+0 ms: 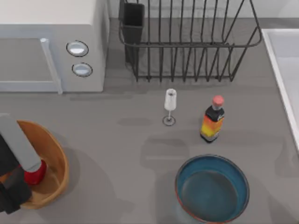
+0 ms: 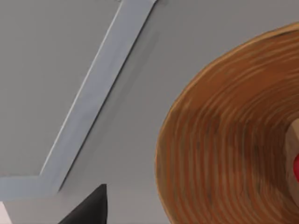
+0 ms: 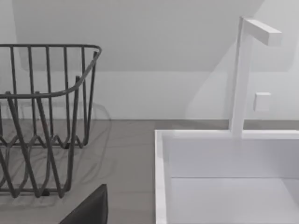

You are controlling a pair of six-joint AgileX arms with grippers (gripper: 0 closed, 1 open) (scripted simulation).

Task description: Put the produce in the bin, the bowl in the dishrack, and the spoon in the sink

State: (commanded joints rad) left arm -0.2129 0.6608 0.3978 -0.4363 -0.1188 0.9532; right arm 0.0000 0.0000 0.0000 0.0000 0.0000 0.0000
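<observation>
Trouble could come if my left arm [image 1: 18, 154], reaching into the oval orange-tan wicker bin [image 1: 56, 158] at the table's near left, drags its wall while pulling out. Inside lies the glossy red produce [image 1: 35, 175]; whether the fingers pinch it I cannot tell. Centre-right, the teal-blue bowl [image 1: 211, 188] sits empty.

Left wrist: bin wall [image 2: 224, 140].

Right wrist: black wire dishrack [image 3: 46, 116] and pale rectangular sink [image 3: 224, 186], both empty.

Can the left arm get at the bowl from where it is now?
Probably not straight away: the left arm is down in the bin at the produce, and the bowl sits well to the right.
</observation>
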